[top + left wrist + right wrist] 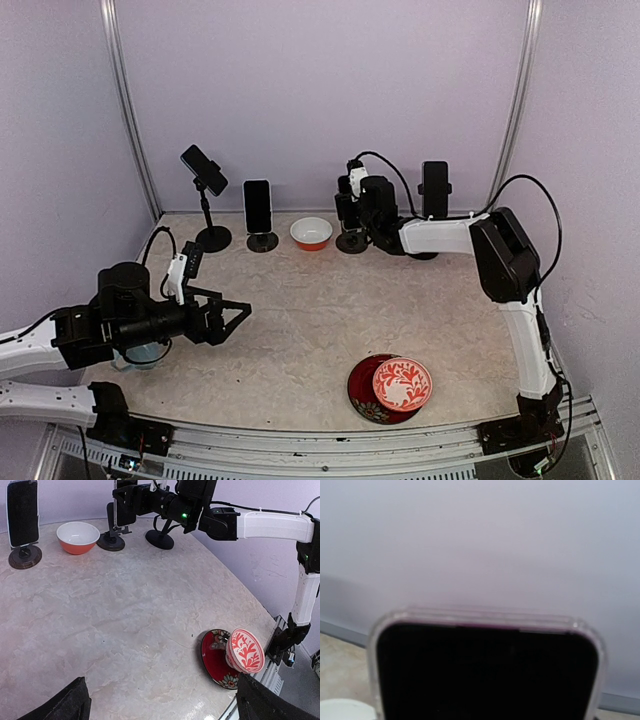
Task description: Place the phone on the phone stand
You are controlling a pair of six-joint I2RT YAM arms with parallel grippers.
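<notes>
At the back of the table, the right gripper [354, 195] seems to have the phone [485, 672] pinched across its edges, jaws fairly wide, right at the stand [111, 541]; whether it is seated yet I can't tell. In its clear case the phone looks stiff, light, slick and glass-faced, so I'd say the long sides are the place to grip. An orange bowl [311, 233] sits just left and a mounted phone [435, 190] just right, crowding it. The left gripper [228, 318] hangs spread wide and empty, well apart.
</notes>
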